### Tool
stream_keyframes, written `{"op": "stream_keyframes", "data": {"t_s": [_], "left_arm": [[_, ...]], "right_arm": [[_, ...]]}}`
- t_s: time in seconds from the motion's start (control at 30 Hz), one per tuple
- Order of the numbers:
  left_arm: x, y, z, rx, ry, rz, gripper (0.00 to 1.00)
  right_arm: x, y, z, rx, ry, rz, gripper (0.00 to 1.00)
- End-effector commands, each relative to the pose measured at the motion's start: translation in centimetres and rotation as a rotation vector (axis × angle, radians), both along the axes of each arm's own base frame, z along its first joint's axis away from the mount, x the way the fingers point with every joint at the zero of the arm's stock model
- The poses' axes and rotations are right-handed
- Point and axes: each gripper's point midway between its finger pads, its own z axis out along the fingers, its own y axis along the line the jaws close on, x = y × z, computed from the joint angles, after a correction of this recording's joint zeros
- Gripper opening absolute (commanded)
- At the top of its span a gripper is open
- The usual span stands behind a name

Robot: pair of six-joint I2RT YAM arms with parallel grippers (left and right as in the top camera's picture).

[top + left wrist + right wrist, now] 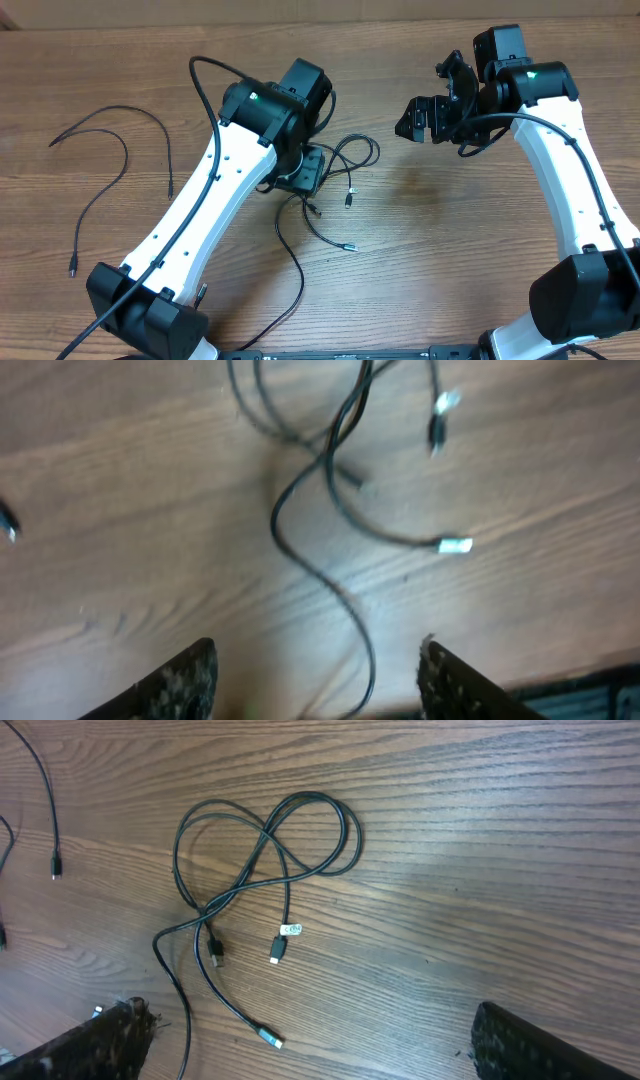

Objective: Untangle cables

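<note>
A loose tangle of thin black cables (pixel 345 160) lies at the table's middle, looped over itself (pixel 265 845). One strand ends in a silver-tipped plug (pixel 350 247) (pixel 270 1038) (pixel 455 545). My left gripper (pixel 305 178) hovers just left of the tangle, well above the table. Its fingers (pixel 190 680) stand apart, and one black strand (pixel 365 660) lies far below them, touching neither. A separate cable (pixel 100 125) lies spread out at the far left. My right gripper (pixel 420 120) hangs open to the right of the tangle, above the wood, with nothing between its fingers (pixel 520 1040).
The wooden table (pixel 450 230) carries only the cables. The separated cable's plug ends lie at the left (pixel 72 270) (pixel 170 190). The left arm's own thick black cable (pixel 290 270) trails toward the front edge.
</note>
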Motion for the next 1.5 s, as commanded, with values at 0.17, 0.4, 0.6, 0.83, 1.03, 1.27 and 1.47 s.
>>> {"op": "stream_keyframes", "data": {"t_s": [0.17, 0.4, 0.6, 0.83, 1.03, 1.27, 1.47], "left_arm": [[-2.8, 1.7, -3.2, 0.089, 0.131, 0.004, 0.82], [-7.4, 0.9, -6.6, 0.028, 0.355, 0.037, 0.94], [-11.7, 1.0, -10.0, 0.056, 0.498, 0.025, 0.98], [-13.5, 1.1, -14.4, 0.099, 0.486, 0.077, 1.0], [-14.1, 1.6, -16.8, 0.108, 0.469, 0.131, 0.96], [-14.0, 2.1, -17.5, 0.129, 0.443, 0.121, 0.04], [-12.8, 1.6, -17.2, 0.099, 0.414, 0.115, 0.04]], "right_arm": [[0.0, 0.1, 0.1, -0.002, -0.006, 0.002, 1.0], [0.0, 0.1, 0.1, -0.002, -0.006, 0.002, 1.0], [0.0, 0.1, 0.1, -0.002, -0.006, 0.002, 1.0], [0.0, 0.1, 0.1, -0.002, -0.005, 0.002, 1.0], [0.0, 0.1, 0.1, -0.002, -0.006, 0.002, 1.0], [0.0, 0.1, 0.1, -0.002, -0.006, 0.002, 1.0], [0.0, 0.1, 0.1, -0.002, -0.006, 0.002, 1.0]]}}
